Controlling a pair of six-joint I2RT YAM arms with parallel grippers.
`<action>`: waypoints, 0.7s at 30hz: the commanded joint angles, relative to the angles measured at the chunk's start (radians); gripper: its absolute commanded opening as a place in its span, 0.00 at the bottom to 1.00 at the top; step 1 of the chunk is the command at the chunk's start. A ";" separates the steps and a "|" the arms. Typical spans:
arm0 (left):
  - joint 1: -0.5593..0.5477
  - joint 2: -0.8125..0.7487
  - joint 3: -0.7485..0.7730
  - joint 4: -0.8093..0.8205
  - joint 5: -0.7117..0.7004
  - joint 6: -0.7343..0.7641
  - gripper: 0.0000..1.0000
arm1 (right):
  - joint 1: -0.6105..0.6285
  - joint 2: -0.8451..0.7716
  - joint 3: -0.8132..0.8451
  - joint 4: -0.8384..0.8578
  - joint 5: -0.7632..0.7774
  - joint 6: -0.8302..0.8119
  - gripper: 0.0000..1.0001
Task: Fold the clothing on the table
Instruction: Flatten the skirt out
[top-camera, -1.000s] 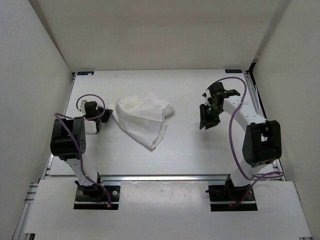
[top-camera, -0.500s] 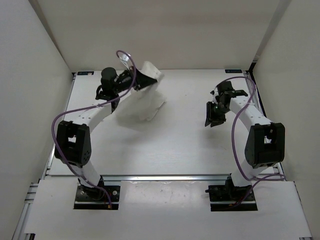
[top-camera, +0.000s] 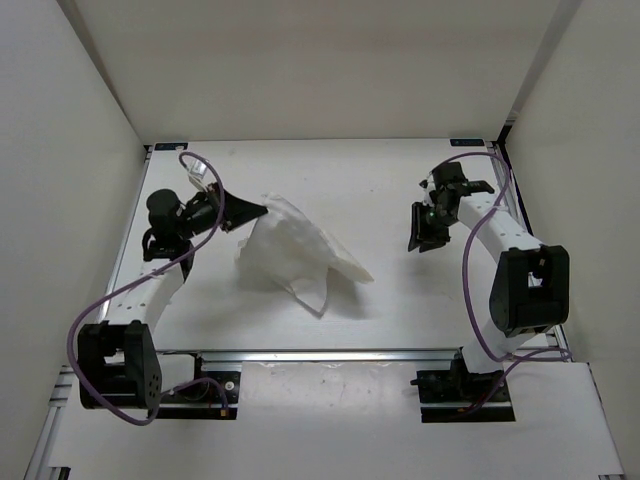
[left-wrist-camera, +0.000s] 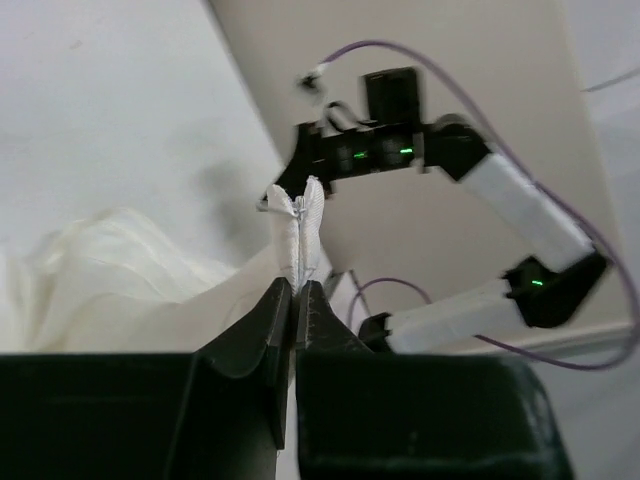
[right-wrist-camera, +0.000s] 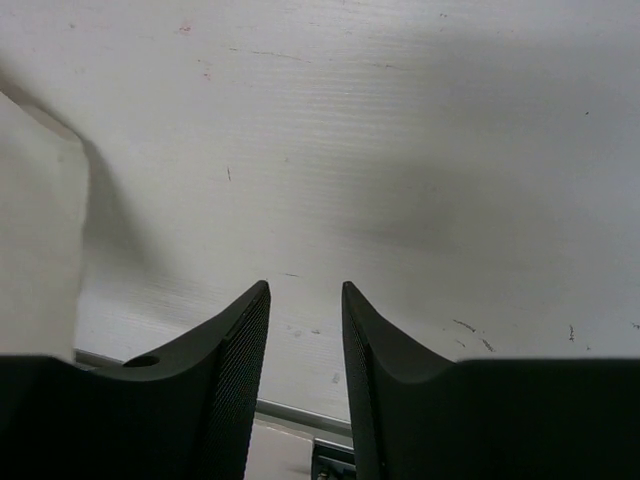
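The clothing (top-camera: 300, 250), a thin white garment, lies crumpled at the table's (top-camera: 390, 180) centre-left, with one corner raised at its upper left. My left gripper (top-camera: 262, 209) is shut on that corner. In the left wrist view a narrow strip of the clothing (left-wrist-camera: 301, 225) sticks out past the gripper (left-wrist-camera: 296, 286), and the rest billows below left. My right gripper (top-camera: 418, 238) hovers at the right side of the table, well apart from the fabric. Its jaws (right-wrist-camera: 305, 290) stand open over bare table (right-wrist-camera: 400, 150) with nothing between them.
A silver rail (top-camera: 330, 354) runs along the table's near edge, with both arm bases in front of it. White walls close in the left, back and right sides. The right arm (left-wrist-camera: 520, 205) shows across the table in the left wrist view.
The left arm lifted the clothing's corner up to the back of the table, then drew it back toward the left. The fabric now trails out to the lower right. The right arm barely moved.
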 joint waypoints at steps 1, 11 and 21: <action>-0.036 0.017 -0.064 -0.314 -0.123 0.224 0.00 | 0.026 -0.001 0.010 0.020 -0.024 0.008 0.41; 0.076 0.233 -0.075 -0.306 -0.335 0.263 0.00 | 0.180 0.013 0.012 0.037 -0.026 -0.058 0.42; 0.115 0.411 0.197 -0.465 -0.502 0.311 0.00 | 0.164 0.004 0.000 0.080 -0.052 -0.046 0.43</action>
